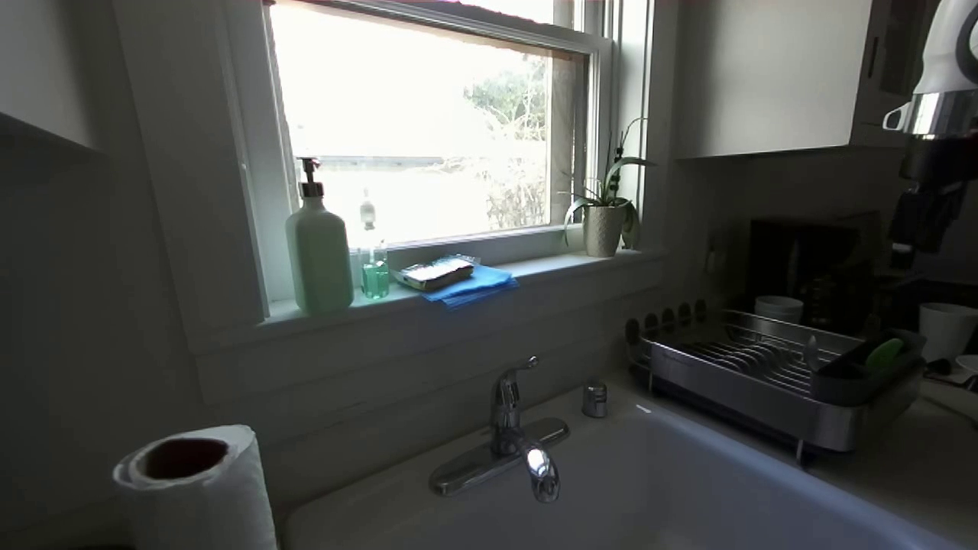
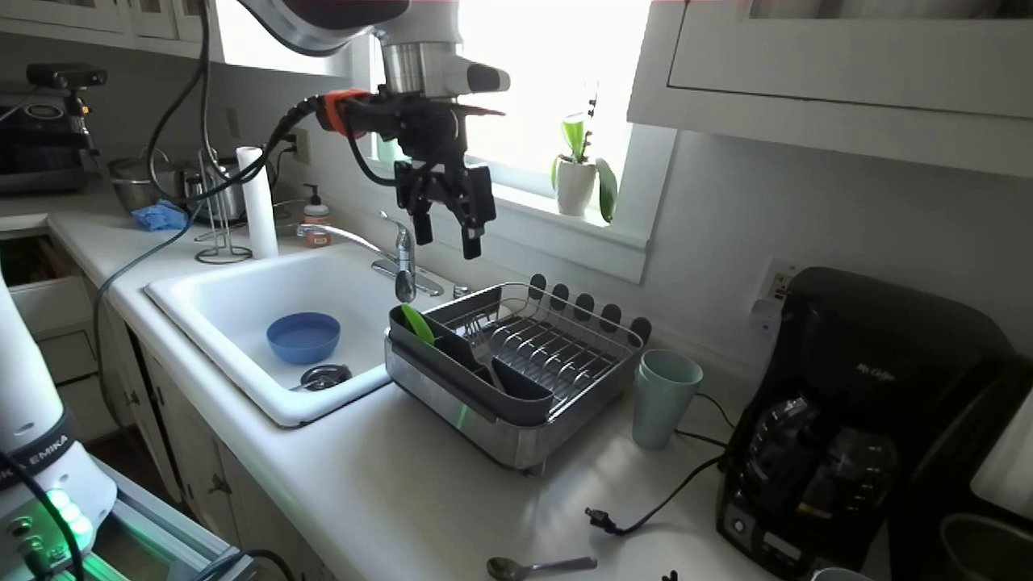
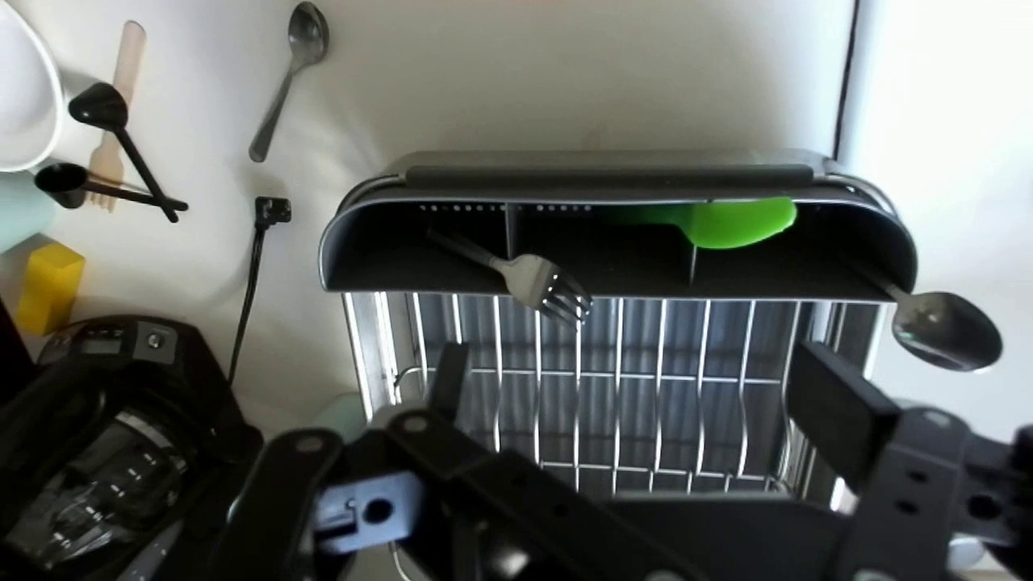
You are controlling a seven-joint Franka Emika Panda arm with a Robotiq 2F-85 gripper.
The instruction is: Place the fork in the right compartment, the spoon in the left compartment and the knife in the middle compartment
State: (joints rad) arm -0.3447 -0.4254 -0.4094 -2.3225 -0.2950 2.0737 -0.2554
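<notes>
A dark three-compartment caddy (image 2: 452, 373) hangs on the front of the metal dish rack; it also shows in the wrist view (image 3: 609, 179). In the wrist view, the metal fork (image 3: 534, 278) has its handle in the left compartment and its tines leaning right over the rack. A green flat-bladed utensil (image 3: 742, 223), perhaps the knife, rises from the middle compartment and leans over the right divider. The metal spoon (image 3: 946, 329) stands in the right compartment, its head past the caddy's end. My gripper (image 2: 448, 240) is open and empty above the rack; its spread fingers (image 3: 646, 363) show in the wrist view.
Another spoon (image 2: 541, 568) lies on the counter. Black scoops (image 3: 101, 106), a wooden fork (image 3: 121, 77), a power plug (image 2: 601, 519) and a coffee maker (image 2: 831, 420) are beyond the rack. Green cups (image 2: 666, 395) stand beside it. The sink (image 2: 218, 339) and faucet (image 1: 508, 405) adjoin its other side.
</notes>
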